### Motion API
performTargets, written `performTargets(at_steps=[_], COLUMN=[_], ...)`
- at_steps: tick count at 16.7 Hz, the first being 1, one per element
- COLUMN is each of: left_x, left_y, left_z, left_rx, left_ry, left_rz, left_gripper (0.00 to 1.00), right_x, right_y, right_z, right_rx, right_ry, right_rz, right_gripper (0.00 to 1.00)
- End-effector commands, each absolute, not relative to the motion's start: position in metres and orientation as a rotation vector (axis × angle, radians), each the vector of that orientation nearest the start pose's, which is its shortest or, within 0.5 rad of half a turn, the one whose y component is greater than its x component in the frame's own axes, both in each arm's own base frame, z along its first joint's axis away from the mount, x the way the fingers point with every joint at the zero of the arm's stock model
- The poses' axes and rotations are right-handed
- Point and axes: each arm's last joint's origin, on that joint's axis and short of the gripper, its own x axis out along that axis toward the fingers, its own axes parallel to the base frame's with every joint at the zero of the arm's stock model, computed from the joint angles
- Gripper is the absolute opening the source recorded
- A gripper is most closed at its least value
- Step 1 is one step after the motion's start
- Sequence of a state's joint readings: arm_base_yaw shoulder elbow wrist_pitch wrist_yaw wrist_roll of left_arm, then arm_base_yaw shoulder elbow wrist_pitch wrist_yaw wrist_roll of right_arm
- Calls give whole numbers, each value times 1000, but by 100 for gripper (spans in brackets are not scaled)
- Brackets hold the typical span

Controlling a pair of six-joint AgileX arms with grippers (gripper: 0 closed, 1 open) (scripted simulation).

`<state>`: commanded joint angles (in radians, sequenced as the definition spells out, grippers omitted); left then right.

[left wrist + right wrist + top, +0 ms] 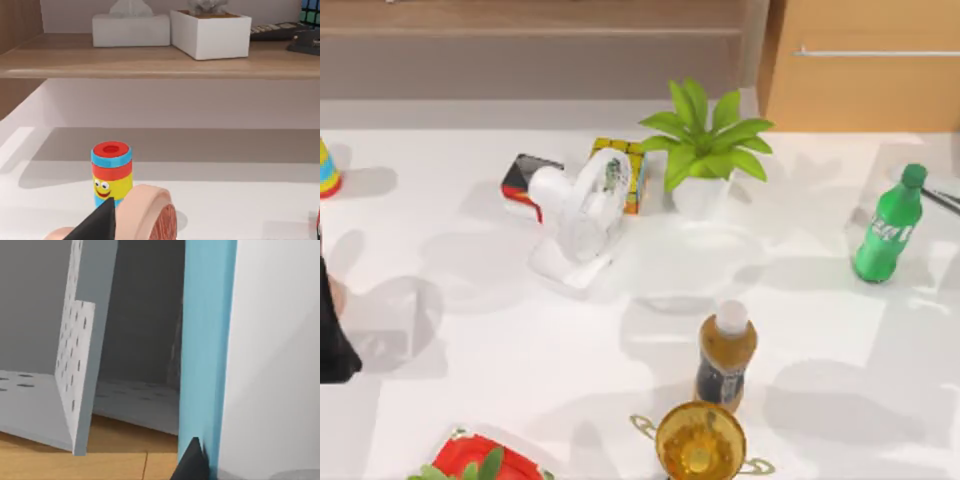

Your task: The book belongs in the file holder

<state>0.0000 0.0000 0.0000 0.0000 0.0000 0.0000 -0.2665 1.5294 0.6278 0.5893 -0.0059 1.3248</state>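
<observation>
The book (207,350) stands upright close in the right wrist view, a light-blue cover with a pale broad face beside it. My right gripper (202,465) is at its lower end, one dark fingertip (192,462) pressed against the blue cover. The grey perforated file holder (80,365) stands just beyond on a wooden surface, and the book is beside its upright divider, over its floor. My left gripper (332,350) is parked at the table's left edge.
On the white table are a potted green plant (705,150), a green soda bottle (888,225), an amber bottle (725,360), a golden cup (700,440), a puzzle cube (620,172) and a white appliance (580,215). A striped toy (111,172) stands near my left arm.
</observation>
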Motion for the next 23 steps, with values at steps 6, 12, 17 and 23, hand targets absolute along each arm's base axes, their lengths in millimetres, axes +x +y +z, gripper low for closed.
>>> performTargets(at_steps=[6, 12, 17, 23], left_x=[106, 106, 106, 106], left_y=[-1, -1, -1, -1], left_z=[160, 160, 160, 160], left_rx=[0, 0, 0, 0], left_ry=[0, 0, 0, 0], left_rz=[0, 0, 0, 0], left_gripper=[100, 100, 100, 100], right_x=[326, 340, 340, 358], right_y=[-150, -175, -173, -175], right_z=[166, 153, 153, 155], right_rx=[1516, 1563, 1564, 1556], right_ry=[137, 183, 187, 176], right_rz=[-300, -233, -232, -221], right_gripper=[0, 0, 0, 0])
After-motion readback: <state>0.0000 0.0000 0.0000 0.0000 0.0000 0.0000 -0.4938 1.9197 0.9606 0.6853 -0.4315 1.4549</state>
